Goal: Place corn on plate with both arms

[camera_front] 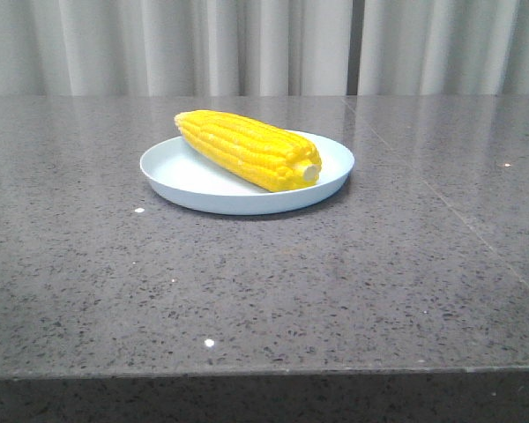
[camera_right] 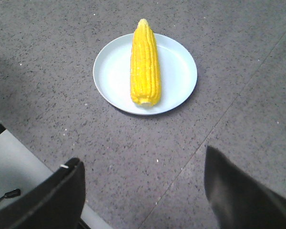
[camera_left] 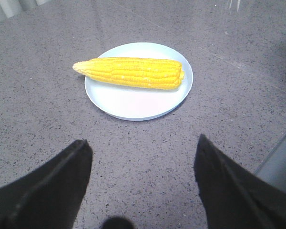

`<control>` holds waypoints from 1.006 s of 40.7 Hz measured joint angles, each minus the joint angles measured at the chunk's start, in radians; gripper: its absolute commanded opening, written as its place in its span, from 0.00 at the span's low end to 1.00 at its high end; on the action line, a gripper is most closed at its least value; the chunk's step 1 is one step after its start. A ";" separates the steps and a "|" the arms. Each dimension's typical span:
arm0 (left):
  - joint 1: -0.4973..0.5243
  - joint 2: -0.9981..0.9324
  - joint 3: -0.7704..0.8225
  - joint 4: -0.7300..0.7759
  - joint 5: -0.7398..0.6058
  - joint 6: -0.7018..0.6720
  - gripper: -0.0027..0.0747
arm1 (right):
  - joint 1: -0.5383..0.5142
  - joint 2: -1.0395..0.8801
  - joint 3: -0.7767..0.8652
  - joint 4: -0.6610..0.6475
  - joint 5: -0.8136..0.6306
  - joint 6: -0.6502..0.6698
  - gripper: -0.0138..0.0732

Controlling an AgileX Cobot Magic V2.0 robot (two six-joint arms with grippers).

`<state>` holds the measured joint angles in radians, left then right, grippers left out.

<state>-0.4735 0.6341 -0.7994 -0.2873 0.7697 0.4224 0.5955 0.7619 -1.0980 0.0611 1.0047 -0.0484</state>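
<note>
The yellow corn point(camera_front: 247, 150) lies across the pale blue plate point(camera_front: 194, 181) in the middle of the table, its tapered tip over the far-left rim and its pale stub toward the front right. The corn point(camera_left: 131, 73) and the plate point(camera_left: 133, 105) also show in the left wrist view, well beyond my left gripper point(camera_left: 143, 143), which is open and holds nothing. In the right wrist view the corn point(camera_right: 145, 64) rests on the plate point(camera_right: 178, 71), far from my right gripper point(camera_right: 143, 160), also open and empty. Neither gripper appears in the front view.
The grey speckled stone table point(camera_front: 264, 291) has a seam line point(camera_front: 432, 189) running on its right side. Its front edge point(camera_front: 264, 372) is near the camera. Pale curtains point(camera_front: 247, 44) hang behind. My left arm shows beside the right gripper.
</note>
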 measured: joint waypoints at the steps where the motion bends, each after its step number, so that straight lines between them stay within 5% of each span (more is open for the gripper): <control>1: 0.000 0.000 0.000 0.000 0.000 0.000 0.63 | 0.000 -0.021 0.018 0.000 0.004 0.000 0.78; 16: 0.000 0.000 0.000 0.000 0.000 0.000 0.57 | 0.000 -0.256 0.152 0.000 0.049 0.000 0.77; 31: 0.000 0.000 0.000 0.000 0.000 0.000 0.01 | 0.000 -0.265 0.158 0.000 0.052 0.000 0.09; 41: 0.000 0.000 0.000 0.000 0.000 0.000 0.01 | 0.000 -0.268 0.158 0.000 0.052 0.000 0.08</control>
<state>-0.4735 0.6341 -0.7994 -0.2873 0.7697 0.4224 0.5955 0.4942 -0.9398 0.0611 1.0564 -0.0484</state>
